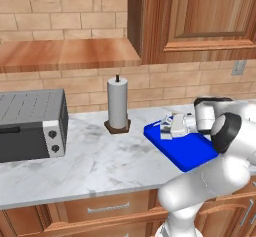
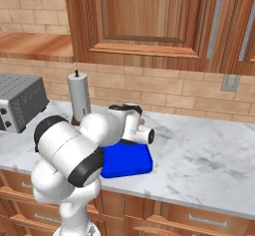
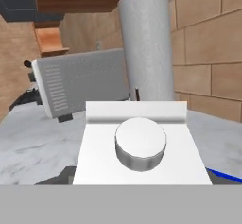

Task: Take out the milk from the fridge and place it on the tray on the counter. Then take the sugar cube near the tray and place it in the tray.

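My gripper [image 1: 173, 126] is shut on the milk [image 1: 166, 127], a small white carton with blue-grey markings. It holds the carton low over the far left corner of the blue tray [image 1: 190, 153] on the marble counter [image 1: 100, 163]. I cannot tell whether the carton touches the tray. In the hand view the milk's [image 3: 141, 145] sloped white top and round cap sit close in front, hiding the fingertips. From the right base view my own arm covers the carton, and the tray [image 2: 128, 163] shows beneath it. The sugar cube and the fridge are out of view.
A tall white paper-towel roll [image 1: 118, 103] stands just left of the tray, behind the carton. A grey toaster oven [image 1: 32, 123] sits at the counter's left end. The brick wall and wooden wall cabinets [image 1: 200, 16] close off the back.
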Controlling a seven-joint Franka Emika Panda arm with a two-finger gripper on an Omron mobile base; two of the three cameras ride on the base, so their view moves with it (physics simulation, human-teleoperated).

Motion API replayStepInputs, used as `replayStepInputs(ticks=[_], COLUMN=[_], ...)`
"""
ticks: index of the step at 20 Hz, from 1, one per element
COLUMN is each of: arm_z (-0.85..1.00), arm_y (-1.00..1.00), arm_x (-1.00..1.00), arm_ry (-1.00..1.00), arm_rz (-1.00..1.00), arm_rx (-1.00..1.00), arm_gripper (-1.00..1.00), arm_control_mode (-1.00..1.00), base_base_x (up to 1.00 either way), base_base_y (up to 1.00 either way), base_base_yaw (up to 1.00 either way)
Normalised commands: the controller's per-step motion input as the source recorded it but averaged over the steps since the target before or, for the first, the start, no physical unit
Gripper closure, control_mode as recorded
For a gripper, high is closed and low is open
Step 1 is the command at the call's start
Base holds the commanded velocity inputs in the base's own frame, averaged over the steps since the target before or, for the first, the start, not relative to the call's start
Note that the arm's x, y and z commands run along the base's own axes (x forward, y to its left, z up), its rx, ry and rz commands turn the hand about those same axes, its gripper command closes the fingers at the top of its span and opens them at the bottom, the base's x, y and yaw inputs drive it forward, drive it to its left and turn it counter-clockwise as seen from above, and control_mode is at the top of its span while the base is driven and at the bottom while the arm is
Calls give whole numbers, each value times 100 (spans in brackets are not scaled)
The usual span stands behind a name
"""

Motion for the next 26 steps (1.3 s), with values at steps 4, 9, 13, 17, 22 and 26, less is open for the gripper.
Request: replayStepInputs(ticks=[4, 9, 13, 17, 22, 26], arm_z=[-36, -34, -34, -36, -23, 0], arm_y=[0, -6, 0, 0, 0, -4], arm_x=[33, 7, 13, 10, 0, -6], arm_ry=[0, 0, 0, 0, 0, -1], arm_rz=[0, 0, 0, 0, 0, 0], arm_rx=[0, 0, 0, 0, 0, 2], arm_gripper=[100, 100, 100, 100, -100, -100], arm_control_mode=[-100, -100, -100, -100, -100, -100], base_base_x=[0, 0, 0, 0, 0, 0], base_base_y=[0, 0, 0, 0, 0, 0], base_base_yaw=[0, 0, 0, 0, 0, 0])
